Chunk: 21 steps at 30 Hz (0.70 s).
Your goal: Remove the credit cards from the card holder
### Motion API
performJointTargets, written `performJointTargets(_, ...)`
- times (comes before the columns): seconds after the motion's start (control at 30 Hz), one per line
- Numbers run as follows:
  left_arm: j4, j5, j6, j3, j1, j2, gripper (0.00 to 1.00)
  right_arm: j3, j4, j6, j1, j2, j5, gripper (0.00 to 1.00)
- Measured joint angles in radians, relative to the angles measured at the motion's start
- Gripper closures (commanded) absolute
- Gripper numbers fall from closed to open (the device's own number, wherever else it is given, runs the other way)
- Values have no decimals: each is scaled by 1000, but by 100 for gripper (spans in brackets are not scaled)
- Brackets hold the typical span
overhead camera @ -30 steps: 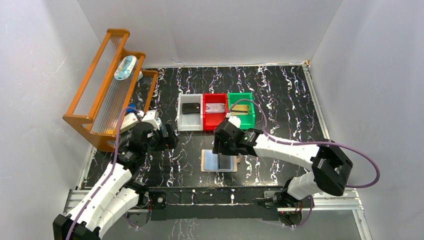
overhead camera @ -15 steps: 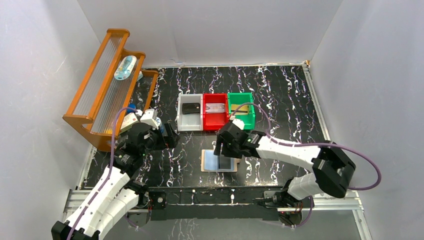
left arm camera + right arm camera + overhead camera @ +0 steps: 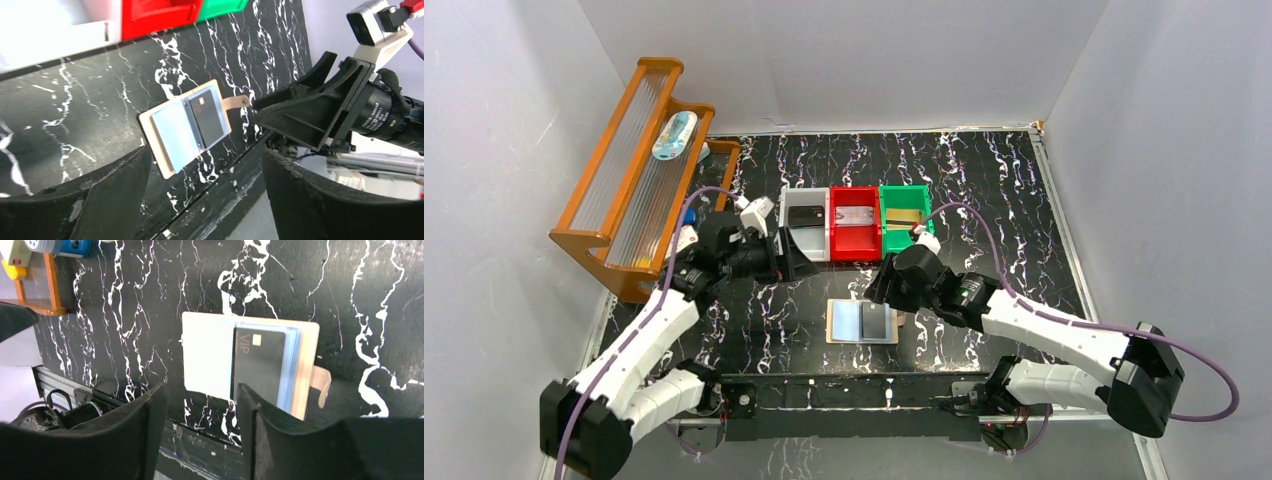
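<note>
The card holder [image 3: 864, 322] is lying flat and spread open on the table [image 3: 984, 200], pockets facing up, which I judge is so I can get at the cards from above. Its left half is showing only a pale blue pocket, and a black card [image 3: 257, 365] marked VIP is sitting in the right half, so the job is not yet finished. The strap tab [image 3: 320, 382] is sticking out from the holder's right edge.

I am holding my right pincer [image 3: 876, 292] just beyond the holder's right half, fingers parted and gripping nothing, probably lining up on that black card. My left pincer [image 3: 794, 260] is hanging beyond the holder and to its left, fingers spread and empty, beside the grey bin [image 3: 796, 205]. That bin, the red bin [image 3: 855, 250] and the green bin [image 3: 921, 235] are standing in a row beyond the holder, each with a card in it.

Compared with a second ago, my right pincer has been pulling off the holder's far edge, so the whole holder is now showing. My left pincer has been swinging in from the holder's far left toward the grey bin. The holder itself is staying put.
</note>
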Motion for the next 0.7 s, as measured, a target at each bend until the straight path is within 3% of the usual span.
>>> performJointTargets(0.17,70,78,-45,20,-42,128,32,-17,60,-28,-63,58,-55,54)
performJointTargets(0.37,222,85,-129,-40,-136,154,35,-85,164,-48,-119,166,-178,55)
performJointTargets(0.7,395,72,-212,-146,-232,283,38,-207,242,-44,-141,169,-257,54)
